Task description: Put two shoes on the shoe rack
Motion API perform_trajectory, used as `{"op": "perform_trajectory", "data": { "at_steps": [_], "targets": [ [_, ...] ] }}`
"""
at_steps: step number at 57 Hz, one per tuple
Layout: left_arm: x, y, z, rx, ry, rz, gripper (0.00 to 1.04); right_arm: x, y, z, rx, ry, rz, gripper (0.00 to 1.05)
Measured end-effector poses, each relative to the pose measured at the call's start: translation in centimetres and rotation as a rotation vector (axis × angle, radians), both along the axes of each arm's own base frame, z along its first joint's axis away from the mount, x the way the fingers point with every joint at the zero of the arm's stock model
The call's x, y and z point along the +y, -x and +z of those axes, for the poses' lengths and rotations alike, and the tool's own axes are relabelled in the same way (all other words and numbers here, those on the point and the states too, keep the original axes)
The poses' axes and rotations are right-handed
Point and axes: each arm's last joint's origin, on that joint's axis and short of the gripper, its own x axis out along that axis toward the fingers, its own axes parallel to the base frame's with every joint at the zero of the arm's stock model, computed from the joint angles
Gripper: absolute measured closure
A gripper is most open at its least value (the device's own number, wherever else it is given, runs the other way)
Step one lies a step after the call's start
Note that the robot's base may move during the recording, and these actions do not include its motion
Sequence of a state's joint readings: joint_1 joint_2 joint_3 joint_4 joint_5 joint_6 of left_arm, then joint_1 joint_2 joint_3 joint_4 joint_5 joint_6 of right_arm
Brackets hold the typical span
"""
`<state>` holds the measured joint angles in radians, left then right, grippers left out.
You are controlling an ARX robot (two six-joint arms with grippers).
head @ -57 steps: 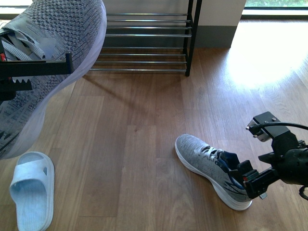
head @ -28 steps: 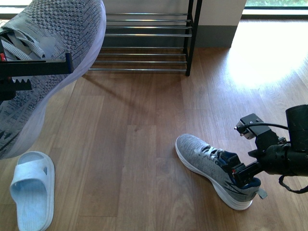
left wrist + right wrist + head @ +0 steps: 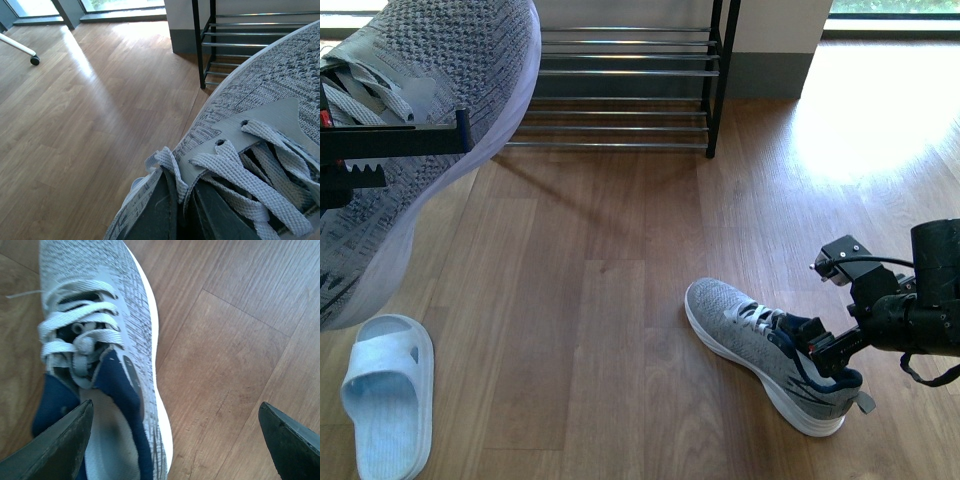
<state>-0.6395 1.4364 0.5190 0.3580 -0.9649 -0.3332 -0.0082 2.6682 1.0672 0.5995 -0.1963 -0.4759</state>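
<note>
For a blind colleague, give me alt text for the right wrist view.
A grey knit sneaker with grey laces and navy lining lies on a wooden floor, seen from above. The open right pincer hangs over it, one dark fingertip at the shoe's opening, the other over bare floor.

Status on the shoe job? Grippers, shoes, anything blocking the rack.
Left gripper shut on lifted sneaker. Right gripper open over heel of second sneaker on floor. Nothing between it and the rack; sandal lies off to the left.
</note>
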Motion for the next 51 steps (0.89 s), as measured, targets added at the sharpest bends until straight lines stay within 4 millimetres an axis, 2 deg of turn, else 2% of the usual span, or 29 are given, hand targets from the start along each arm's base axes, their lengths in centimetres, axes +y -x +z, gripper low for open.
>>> {"op": "perform_trajectory", "data": {
  "at_steps": [5,17,34,40,51],
  "targets": [
    [0.0,0.0,0.0,0.0,0.0,0.0,1.03,-0.3,-0.1,-0.8,0.004,0.016,-0.004,0.09],
    [0.0,0.0,0.0,0.0,0.0,0.0,1.03,-0.2,-0.5,-0.9,-0.003,0.009,0.0,0.1],
    [0.0,0.0,0.0,0.0,0.0,0.0,1.03,0.5,-0.2,-1.8,0.013,0.022,0.008,0.49],
    [0.0,0.0,0.0,0.0,0.0,0.0,1.03,0.8,0.1,-2.4,0.029,0.017,0.003,0.7],
    [0.0,0.0,0.0,0.0,0.0,0.0,1.03,1.2,0.3,-2.4,0.029,0.006,-0.002,0.95]
  ]
}}
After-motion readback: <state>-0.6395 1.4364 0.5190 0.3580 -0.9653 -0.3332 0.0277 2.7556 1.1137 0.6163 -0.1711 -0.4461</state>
